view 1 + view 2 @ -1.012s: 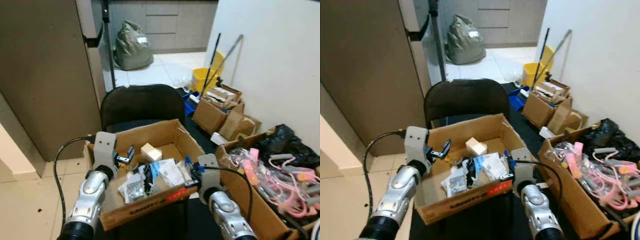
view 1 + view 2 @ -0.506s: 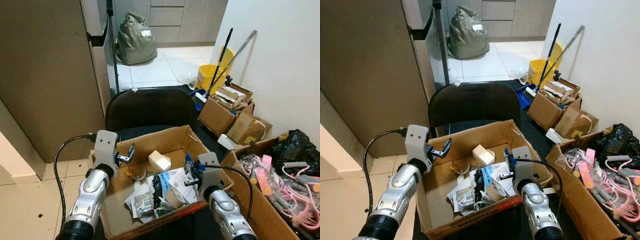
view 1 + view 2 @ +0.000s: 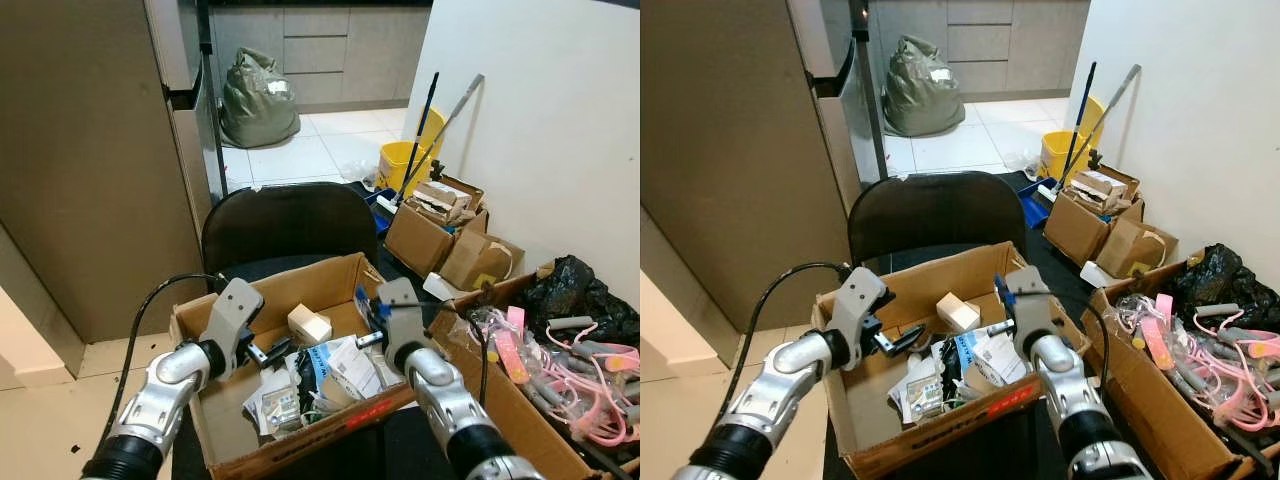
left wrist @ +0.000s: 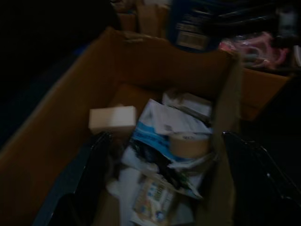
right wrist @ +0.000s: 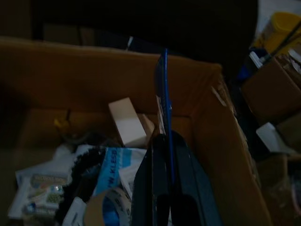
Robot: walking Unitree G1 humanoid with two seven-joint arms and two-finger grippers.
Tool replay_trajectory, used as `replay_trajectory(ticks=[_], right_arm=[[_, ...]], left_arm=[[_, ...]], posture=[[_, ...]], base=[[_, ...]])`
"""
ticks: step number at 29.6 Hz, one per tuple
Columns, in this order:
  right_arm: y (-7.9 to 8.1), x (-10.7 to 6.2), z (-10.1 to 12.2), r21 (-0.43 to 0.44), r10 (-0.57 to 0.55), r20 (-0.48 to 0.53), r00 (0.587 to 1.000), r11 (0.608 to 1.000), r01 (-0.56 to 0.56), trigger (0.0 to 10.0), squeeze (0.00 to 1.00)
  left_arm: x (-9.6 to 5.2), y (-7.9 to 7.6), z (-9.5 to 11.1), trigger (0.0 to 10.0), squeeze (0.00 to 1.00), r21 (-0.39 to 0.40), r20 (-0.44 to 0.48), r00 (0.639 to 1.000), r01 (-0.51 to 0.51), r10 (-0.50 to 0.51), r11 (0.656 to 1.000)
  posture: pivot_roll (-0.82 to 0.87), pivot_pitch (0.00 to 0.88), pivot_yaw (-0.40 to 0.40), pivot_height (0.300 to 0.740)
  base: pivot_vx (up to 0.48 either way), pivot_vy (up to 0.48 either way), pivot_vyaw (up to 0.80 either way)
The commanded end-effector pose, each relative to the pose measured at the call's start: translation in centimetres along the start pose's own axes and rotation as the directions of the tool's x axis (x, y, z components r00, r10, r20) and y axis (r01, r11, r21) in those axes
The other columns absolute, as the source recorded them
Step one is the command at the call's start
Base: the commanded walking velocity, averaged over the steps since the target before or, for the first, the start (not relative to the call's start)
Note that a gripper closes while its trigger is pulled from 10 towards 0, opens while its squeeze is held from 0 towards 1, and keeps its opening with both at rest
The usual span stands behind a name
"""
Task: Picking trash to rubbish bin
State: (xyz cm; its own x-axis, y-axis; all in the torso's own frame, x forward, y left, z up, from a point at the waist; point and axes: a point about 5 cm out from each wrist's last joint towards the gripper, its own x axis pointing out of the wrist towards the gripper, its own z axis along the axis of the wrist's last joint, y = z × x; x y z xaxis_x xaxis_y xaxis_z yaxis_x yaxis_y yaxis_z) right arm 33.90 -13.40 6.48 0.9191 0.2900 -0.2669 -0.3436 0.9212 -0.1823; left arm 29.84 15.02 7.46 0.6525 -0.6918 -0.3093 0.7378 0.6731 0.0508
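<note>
A thin blue wrapper (image 5: 164, 89) is clamped upright in the right gripper (image 3: 1002, 297) over the cardboard box (image 3: 940, 275); the left gripper (image 3: 902, 342), fingers apart, is held above it.

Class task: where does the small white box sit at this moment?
The white box lies inside the open cardboard box on the chair, near its back wall, between the left gripper and right gripper, just behind the loose papers.
</note>
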Motion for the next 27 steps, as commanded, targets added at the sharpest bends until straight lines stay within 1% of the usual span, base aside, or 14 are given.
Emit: replay_trajectory(ticks=[1, 5, 10, 13, 14, 17, 20, 21, 22, 23, 24, 25, 26, 27], right_arm=[[0.7, 0.1, -0.5, -0.026, 0.029, -0.04, 0.999, 0.999, -0.03, 10.0, 0.0], [1.7, 0.9, 0.1, -0.086, 0.065, -0.045, 0.997, 0.994, -0.068, 10.0, 0.0], [2.4, 1.2, 0.3, -0.118, 0.095, -0.054, 0.994, 0.988, -0.101, 10.0, 0.0], [2.4, 1.2, 0.2, -0.114, 0.103, -0.058, 0.993, 0.987, -0.109, 10.0, 0.0], [2.4, 1.2, 0.1, -0.089, 0.104, -0.058, 0.993, 0.99, -0.109, 10.0, 1.0], [2.2, 1.1, 0.0, -0.065, 0.093, -0.055, 0.994, 0.993, -0.096, 10.0, 1.0], [1.7, 1.1, 0.1, -0.099, 0.039, -0.037, 0.999, 0.994, -0.042, 10.0, 1.0], [1.4, 1.0, 0.1, -0.102, 0.013, -0.027, 1.0, 0.995, -0.015, 10.0, 0.0], [1.4, 1.0, 0.1, -0.102, 0.013, -0.027, 1.0, 0.995, -0.015, 10.0, 0.0], [1.1, 1.0, 0.2, -0.103, -0.012, -0.014, 1.0, 0.995, 0.01, 10.0, 0.0], [0.5, 0.8, 0.2, -0.094, -0.045, 0.001, 0.999, 0.995, 0.045, 10.0, 0.0], [0.0, 0.6, 0.1, -0.078, -0.072, 0.015, 0.997, 0.994, 0.073, 10.0, 0.0], [0.0, 0.6, 0.1, -0.078, -0.072, 0.015, 0.997, 0.994, 0.073, 10.0, 0.0], [-0.4, 0.3, -0.1, -0.062, -0.087, 0.028, 0.996, 0.994, 0.089, 10.0, 0.0]], left_arm=[[-0.3, -0.2, -0.3, 10.0, 0.0, -0.012, -0.014, 0.999, 0.035, -0.035, 0.999], [-0.4, -0.2, -0.4, 10.0, 0.0, -0.004, -0.037, 0.998, 0.046, -0.046, 0.999], [-0.7, -0.8, -0.8, 10.0, 0.0, -0.026, -0.061, 0.993, 0.099, -0.1, 0.995], [-0.8, -0.9, -1.0, 10.0, 0.0, -0.033, -0.071, 0.991, 0.108, -0.11, 0.994], [-0.9, -0.9, -1.0, 10.0, 0.0, -0.037, -0.074, 0.99, 0.119, -0.121, 0.992], [-1.0, -0.9, -1.0, 10.0, 0.0, -0.027, -0.081, 0.989, 0.119, -0.121, 0.992], [-0.8, -0.4, -0.9, 10.0, 0.0, -0.007, -0.075, 0.995, 0.059, -0.059, 0.998], [-0.7, 0.4, -0.8, 10.0, 0.0, -0.003, -0.072, 0.997, -0.019, 0.019, 1.0], [-0.7, 0.4, -0.8, 10.0, 0.0, -0.003, -0.072, 0.997, -0.019, 0.019, 1.0], [-0.6, 1.1, -0.6, 10.0, 0.0, 0.012, -0.061, 0.993, -0.1, 0.1, 0.995], [-0.5, 1.9, -0.2, 10.0, 0.0, -0.005, -0.035, 0.982, -0.188, 0.188, 0.982], [-0.5, 2.4, 0.2, 10.0, 0.0, -0.015, -0.009, 0.968, -0.251, 0.251, 0.968], [-0.5, 2.4, 0.2, 10.0, 0.0, -0.015, -0.009, 0.968, -0.251, 0.251, 0.968], [-0.5, 2.6, 0.5, 10.0, 0.0, -0.02, 0.003, 0.959, -0.285, 0.285, 0.958]], posture=[[-0.04, 0.045, -0.006, 0.74], [-0.03, 0.043, -0.019, 0.74], [-0.02, 0.041, -0.024, 0.74], [-0.02, 0.04, -0.024, 0.74], [-0.02, 0.04, -0.024, 0.74], [-0.02, 0.035, -0.022, 0.74], [-0.03, 0.034, -0.021, 0.74], [-0.03, 0.034, -0.021, 0.74], [-0.03, 0.034, -0.021, 0.74], [-0.03, 0.032, -0.021, 0.74], [-0.03, 0.032, -0.022, 0.74], [-0.03, 0.032, -0.023, 0.74], [-0.03, 0.032, -0.023, 0.74], [-0.04, 0.031, -0.023, 0.74]], base=[[0.0, 0.0, 0.0], [0.0, 0.0, 0.0], [0.0, 0.0, 0.0], [0.0, 0.0, 0.0], [0.0, 0.0, 0.0], [0.0, 0.0, 0.0], [0.0, 0.0, 0.0], [0.0, 0.0, 0.0], [0.0, 0.0, 0.0], [0.0, 0.0, 0.0], [0.0, 0.0, 0.0], [0.0, 0.0, 0.0], [0.0, 0.0, 0.0], [0.0, 0.0, 0.0]])
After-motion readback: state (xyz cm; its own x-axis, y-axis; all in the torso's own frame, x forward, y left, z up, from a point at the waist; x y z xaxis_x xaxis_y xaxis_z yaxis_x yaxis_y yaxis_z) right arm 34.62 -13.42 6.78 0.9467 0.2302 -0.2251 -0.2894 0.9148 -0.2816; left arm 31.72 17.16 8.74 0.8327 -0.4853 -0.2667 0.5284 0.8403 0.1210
